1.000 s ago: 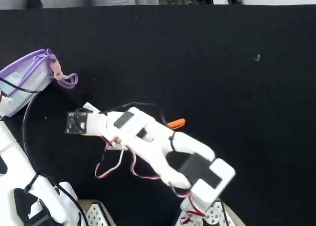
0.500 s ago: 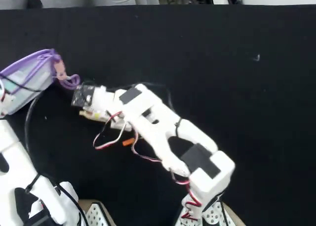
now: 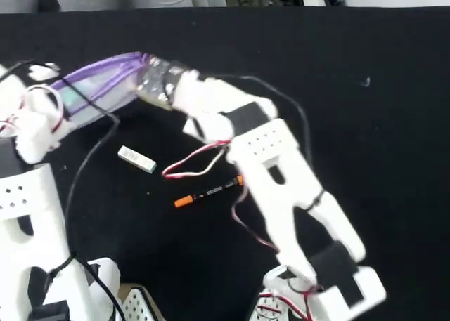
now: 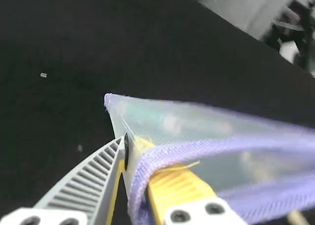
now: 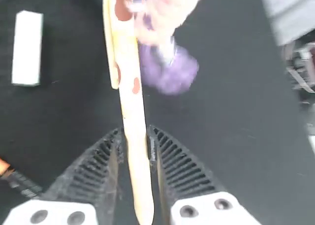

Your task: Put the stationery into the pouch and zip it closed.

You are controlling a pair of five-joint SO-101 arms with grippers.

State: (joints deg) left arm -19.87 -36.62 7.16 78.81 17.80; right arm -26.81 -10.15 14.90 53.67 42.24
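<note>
Pouch of clear plastic with purple trim (image 3: 98, 82) sits pinched in my left gripper (image 4: 132, 145) while my right gripper (image 5: 134, 131), clamped on a flat cream stick (image 5: 129, 77), has just swung from mid-table to its mouth, so insertion comes next, I reckon.

Pouch (image 3: 91, 89) at 10 o'clock: contents indistinct, one end hidden behind the right arm (image 3: 267, 159); stick (image 5: 129, 87) tip blurred.

faint print on pen (image 3: 209, 192), eraser (image 3: 136, 159); illegible
</note>
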